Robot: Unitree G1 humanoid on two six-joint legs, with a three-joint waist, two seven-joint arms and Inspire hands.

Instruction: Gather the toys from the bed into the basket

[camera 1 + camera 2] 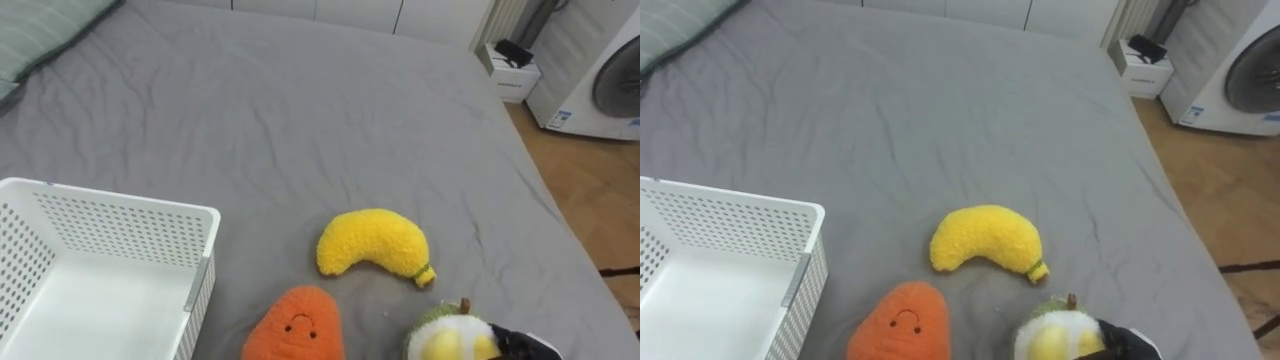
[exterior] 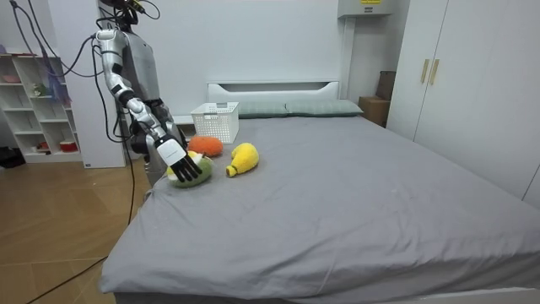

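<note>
Grey sheet covered the wide bed (image 1: 300,110), with soft wrinkles. Three plush toys lay close together near the robot's edge of it: a yellow banana toy (image 1: 372,243), an orange carrot toy (image 1: 295,325) with a small face, and a green toy (image 1: 450,338) with a white and yellow middle. The banana lay a little farther in on the bed than the other two. The carrot lay between the green toy and a white basket (image 1: 120,215) with many small holes, which stood on the sheet at the robot's left, open on top. In the room view the robot stood by the side of the bed, at the room view's left, and its right hand (image 2: 180,158) lay on top of the green toy; its fingers were not closed around it. A striped pillow (image 1: 45,35) lay at the far left corner. Beyond the bed's right edge were wooden floor (image 1: 590,200), a small white box (image 1: 508,72) and a white machine (image 1: 600,85) with a round door.
</note>
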